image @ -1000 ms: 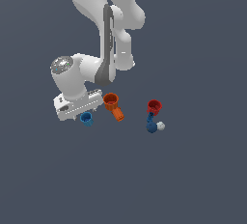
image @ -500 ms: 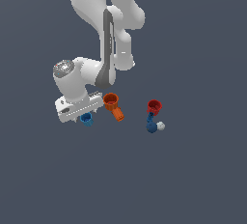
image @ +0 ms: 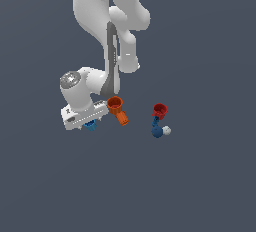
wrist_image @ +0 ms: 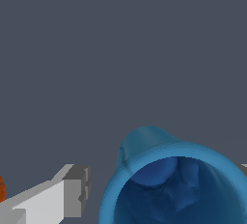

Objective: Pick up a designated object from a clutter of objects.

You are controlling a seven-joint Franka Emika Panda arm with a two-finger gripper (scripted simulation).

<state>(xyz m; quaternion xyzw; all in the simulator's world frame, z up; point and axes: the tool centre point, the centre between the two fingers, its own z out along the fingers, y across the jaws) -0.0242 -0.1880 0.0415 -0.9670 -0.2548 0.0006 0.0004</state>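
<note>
The small bright-blue cup [image: 90,125] sits under the white hand at the exterior view's left, mostly hidden by it. In the wrist view the cup [wrist_image: 169,170] fills the space between the two fingers, its hollow mouth facing the camera. My gripper [image: 89,124] is lowered around it with jaws open: one grey fingertip [wrist_image: 77,189] stands just beside the cup wall with a thin gap, and only a sliver of the other finger shows at the frame edge. The rest of the clutter lies to the exterior view's right.
An orange cup with a stubby handle [image: 117,109] lies right next to the hand. Farther to the exterior view's right are a red cup [image: 160,110], a dark-blue ball-ended piece [image: 157,130] and a small white ball [image: 167,130]. The floor is plain dark grey.
The hand has sunk lower over the bright-blue cup, which is now more hidden beneath it. The other objects have not moved.
</note>
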